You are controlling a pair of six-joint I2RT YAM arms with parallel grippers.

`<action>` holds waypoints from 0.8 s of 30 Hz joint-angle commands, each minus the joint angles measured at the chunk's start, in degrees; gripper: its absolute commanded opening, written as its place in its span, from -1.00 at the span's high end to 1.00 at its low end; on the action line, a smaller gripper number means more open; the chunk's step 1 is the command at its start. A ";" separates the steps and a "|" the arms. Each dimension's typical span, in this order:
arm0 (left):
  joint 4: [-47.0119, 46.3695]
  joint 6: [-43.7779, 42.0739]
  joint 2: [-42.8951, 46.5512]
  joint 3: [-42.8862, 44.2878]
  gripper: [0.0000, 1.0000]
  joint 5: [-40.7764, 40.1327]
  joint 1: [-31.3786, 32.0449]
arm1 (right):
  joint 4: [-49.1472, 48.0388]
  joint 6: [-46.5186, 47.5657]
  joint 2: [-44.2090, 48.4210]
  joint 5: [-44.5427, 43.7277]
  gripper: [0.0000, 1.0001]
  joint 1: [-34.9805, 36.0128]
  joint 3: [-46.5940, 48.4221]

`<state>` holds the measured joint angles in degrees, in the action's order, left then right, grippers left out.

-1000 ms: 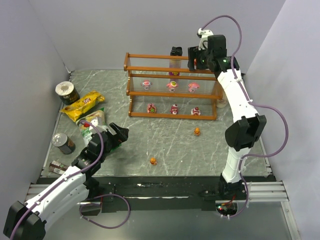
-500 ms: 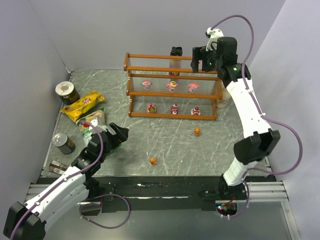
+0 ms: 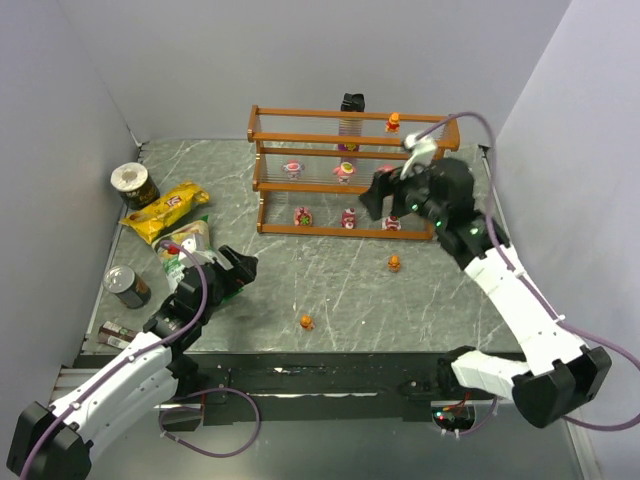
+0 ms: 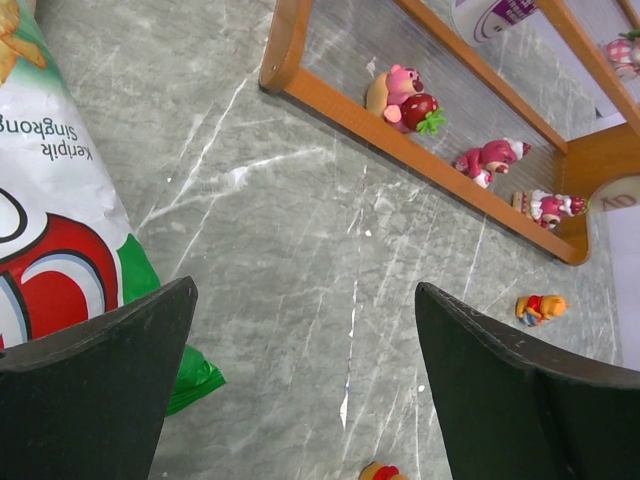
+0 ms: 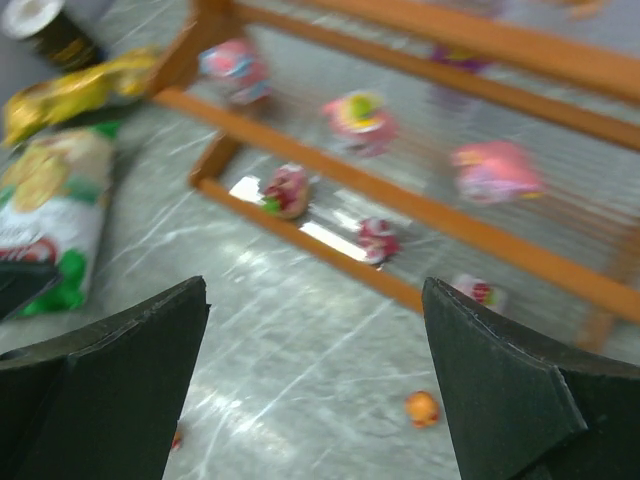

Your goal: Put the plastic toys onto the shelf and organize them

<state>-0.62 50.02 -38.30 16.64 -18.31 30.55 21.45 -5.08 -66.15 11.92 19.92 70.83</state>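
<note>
Orange plastic toy point(image 3: 393, 122) now stands on the top tier of the shelf point(image 3: 310, 113), right claw point(image 3: 374, 203) withdrawn wide open and empty, left claw point(image 3: 236, 266) likewise agape, leaving 2 orange toys point(image 3: 395, 263) on the tabletop point(image 3: 330, 275).

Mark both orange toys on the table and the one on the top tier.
far orange toy point(image 3: 394, 263), top view, its body.
near orange toy point(image 3: 306, 322), top view, its body.
top-tier orange toy point(image 3: 393, 122), top view, its body.
</note>
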 commanded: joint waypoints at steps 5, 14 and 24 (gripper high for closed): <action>-1.84 -1.06 -0.54 1.46 -0.93 0.20 -0.13 | -14.02 4.54 2.52 5.01 -0.86 15.47 -13.06; -2.10 -1.06 -1.42 1.46 -0.93 0.46 -0.13 | -25.75 14.58 -13.46 19.64 -0.79 25.42 -24.25; -2.45 -1.33 -2.03 1.64 -0.93 0.46 -0.13 | -41.75 10.10 -25.17 23.85 -0.77 29.73 -29.78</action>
<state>-1.02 49.67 -39.99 16.64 -18.24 30.55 -9.23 6.66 -90.61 32.71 48.58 42.24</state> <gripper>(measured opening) 0.966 0.884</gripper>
